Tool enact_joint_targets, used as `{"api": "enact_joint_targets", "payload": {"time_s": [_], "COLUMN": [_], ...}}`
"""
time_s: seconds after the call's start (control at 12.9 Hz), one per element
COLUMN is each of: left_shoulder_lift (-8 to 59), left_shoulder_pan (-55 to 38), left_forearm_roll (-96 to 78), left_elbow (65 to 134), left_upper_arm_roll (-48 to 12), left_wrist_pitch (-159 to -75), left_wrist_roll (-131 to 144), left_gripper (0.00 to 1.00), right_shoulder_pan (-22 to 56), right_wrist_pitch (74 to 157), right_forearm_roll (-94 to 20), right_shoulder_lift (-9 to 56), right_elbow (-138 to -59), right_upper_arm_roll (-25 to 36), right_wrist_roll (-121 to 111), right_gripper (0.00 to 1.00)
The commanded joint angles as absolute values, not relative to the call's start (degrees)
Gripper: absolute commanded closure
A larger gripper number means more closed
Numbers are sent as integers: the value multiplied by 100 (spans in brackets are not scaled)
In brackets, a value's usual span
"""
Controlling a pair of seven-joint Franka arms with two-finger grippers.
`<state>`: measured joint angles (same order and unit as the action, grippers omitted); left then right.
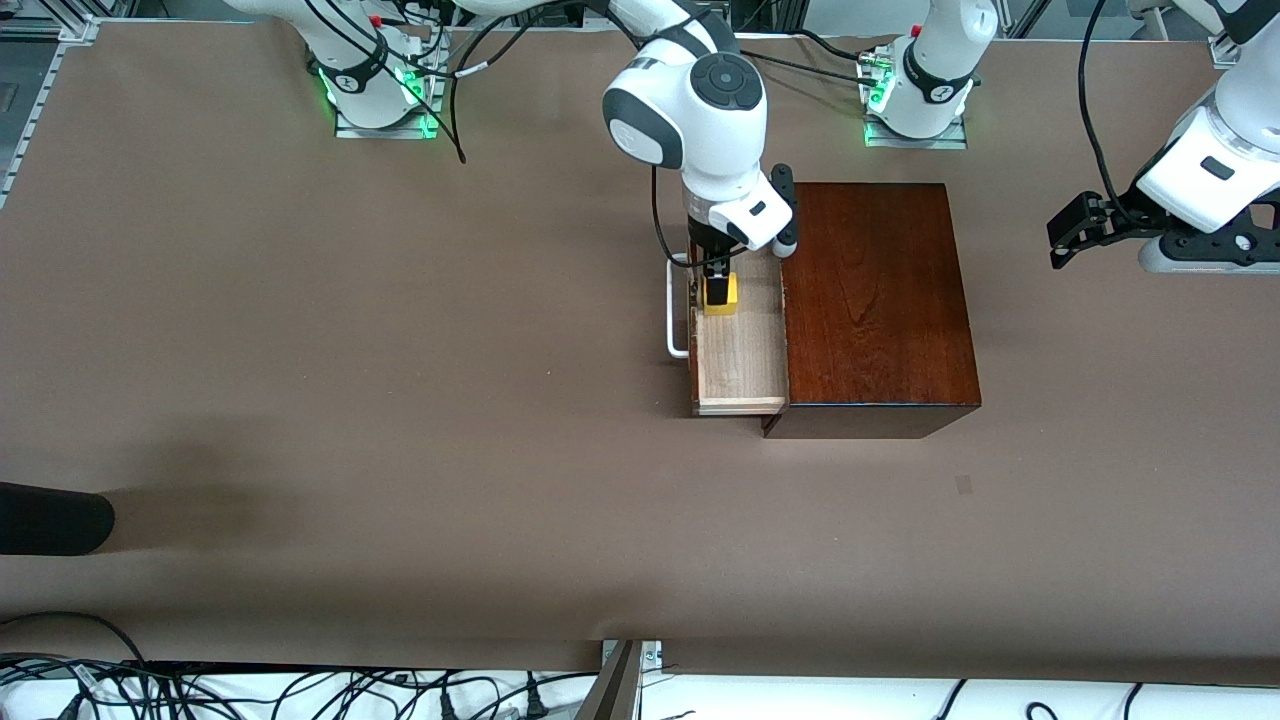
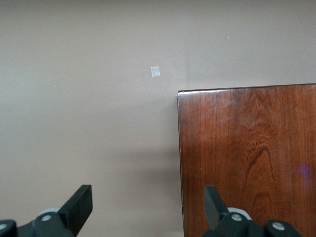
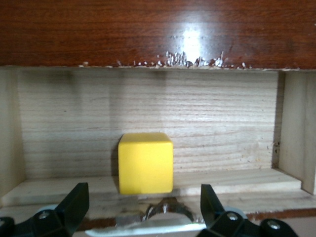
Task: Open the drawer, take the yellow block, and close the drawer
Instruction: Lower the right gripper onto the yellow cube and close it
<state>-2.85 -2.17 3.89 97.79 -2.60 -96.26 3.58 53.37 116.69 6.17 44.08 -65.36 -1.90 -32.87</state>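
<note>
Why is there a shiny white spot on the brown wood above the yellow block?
Right wrist view: that spot is lamp glare on the glossy box, and the block throws a soft shadow on the drawer floor. Front view: a dark blurry shadow lies on the table near the camera.

Robotics lab, brown-covered table [image 1: 400, 400] bearing only a wooden box [image 1: 880, 300], white Franka arm bases [image 1: 375, 75] bolted on metal plates with green lights along its top edge, loose black cables [image 1: 300, 690] along the near edge
</note>
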Motion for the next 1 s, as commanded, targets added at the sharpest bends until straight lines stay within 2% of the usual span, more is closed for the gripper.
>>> {"api": "enact_joint_targets", "payload": {"time_s": [0.0, 0.62, 0.7, 0.77, 0.93], "left_shoulder_lift": [-325, -316, -316, -316, -316], "left_shoulder_pan": [-229, -228, -229, -220, -220], "left_forearm_roll": [299, 308, 308, 308, 308], "left_elbow": [9659, 9633, 9633, 9633, 9633], "left_upper_arm_roll": [-316, -378, -378, -369, -369], "left_wrist_pitch": [-9483, -9404, -9404, -9396, -9396], "left_wrist_roll": [246, 255, 246, 237, 246], "left_gripper": [0, 0, 0, 0, 0], "right_shoulder_pan": [5353, 5361, 5361, 5361, 5361], "right_wrist_pitch": [11812, 12085, 12085, 12085, 12094], "right_forearm_roll": [694, 703, 703, 703, 703], "right_shoulder_lift": [4666, 4887, 4887, 4887, 4922], "right_elbow": [-6328, -6328, -6328, -6328, -6328], "right_upper_arm_roll": [-149, -141, -141, -149, -141], "right_wrist_roll": [-3393, -3357, -3357, -3357, -3349], "right_gripper": [0, 1, 13, 30, 57]}}
